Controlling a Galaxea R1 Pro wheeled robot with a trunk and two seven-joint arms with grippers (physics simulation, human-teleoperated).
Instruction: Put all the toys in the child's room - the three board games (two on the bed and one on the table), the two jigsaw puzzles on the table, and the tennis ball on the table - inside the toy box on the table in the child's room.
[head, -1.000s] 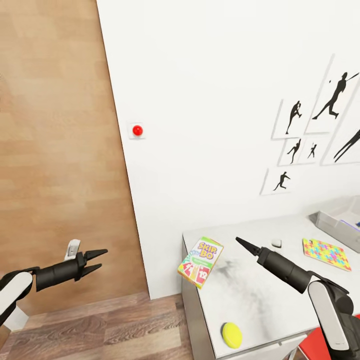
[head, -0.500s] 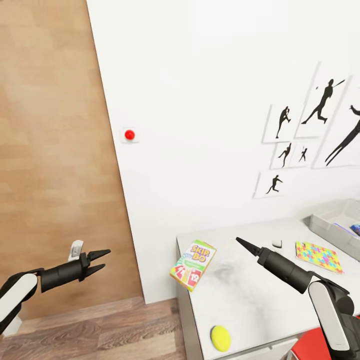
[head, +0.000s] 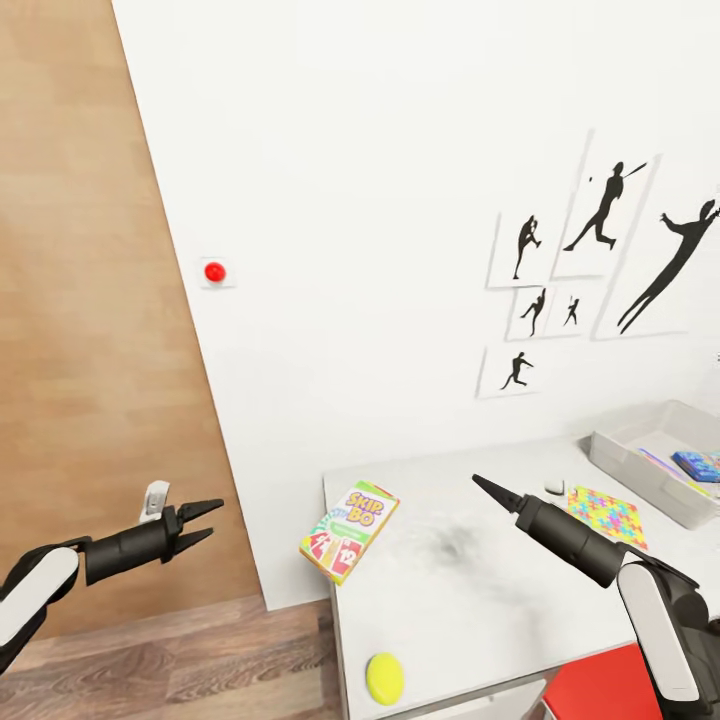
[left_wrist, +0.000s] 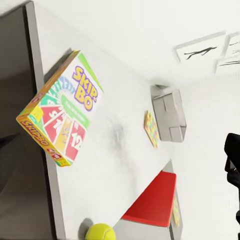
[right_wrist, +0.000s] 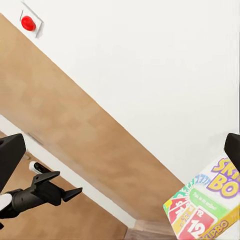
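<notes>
A white-green-yellow board game (head: 348, 517) lies on the pale table (head: 480, 610), overhanging its left edge. The tennis ball (head: 384, 678) rests near the table's front edge. A jigsaw puzzle (head: 607, 517) lies flat in front of the grey toy box (head: 632, 462), which holds a blue board game (head: 697, 465). My left gripper (head: 207, 520) is open and empty over the floor, left of the table. My right gripper (head: 480, 485) hovers above the tabletop between the board game and the puzzle. In the right wrist view its fingers (right_wrist: 11, 155) stand wide apart, with nothing between them.
A white wall with black silhouette pictures (head: 600, 215) and a red button (head: 214, 271) rises behind the table. A wood panel (head: 80, 300) is on the left. Something red (head: 600, 690) sits at the table's near right. A small white object (head: 553, 487) lies by the puzzle.
The whole picture has slid left, so the camera has turned right, bringing more of the toy box into view. Both arms keep their places in the frame.
</notes>
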